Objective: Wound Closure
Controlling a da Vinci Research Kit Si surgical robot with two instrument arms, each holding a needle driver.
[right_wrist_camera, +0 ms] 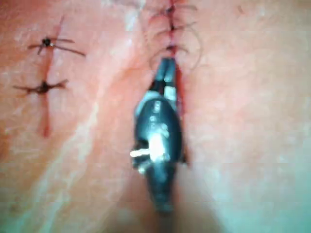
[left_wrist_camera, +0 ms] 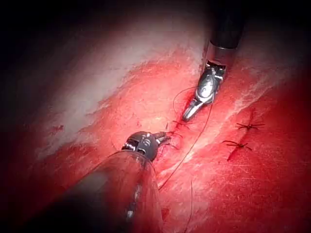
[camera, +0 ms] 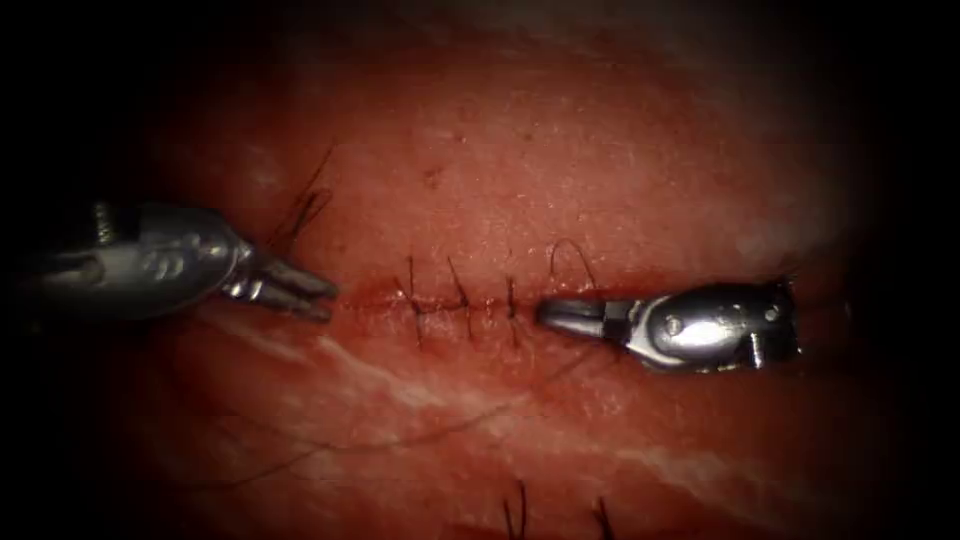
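Note:
The cut (camera: pixel 375 300) runs across the tissue (camera: pixel 560 150), with several dark stitches (camera: pixel 462 305) over its middle. My left tool (camera: pixel 325 300) sits at the cut's left end, its jaws slightly parted with nothing between them. From the right, my right tool (camera: pixel 548 312) lies along the cut, jaws shut, tip just right of the last stitch. A thin loop of thread (camera: pixel 570 250) arcs over that tip. Whether the jaws pinch the thread, and where the needle is, I cannot tell. The left wrist view has the left tool (left_wrist_camera: pixel 167 136), the right tool (left_wrist_camera: pixel 187 116) and thread (left_wrist_camera: pixel 194 141).
A long loose thread (camera: pixel 450 425) trails over the tissue below the cut. Dark thread ends (camera: pixel 305 205) stand above the left tool. A second stitched cut (left_wrist_camera: pixel 243 136) lies nearby, also in the right wrist view (right_wrist_camera: pixel 46 63) beside the right tool (right_wrist_camera: pixel 167 63).

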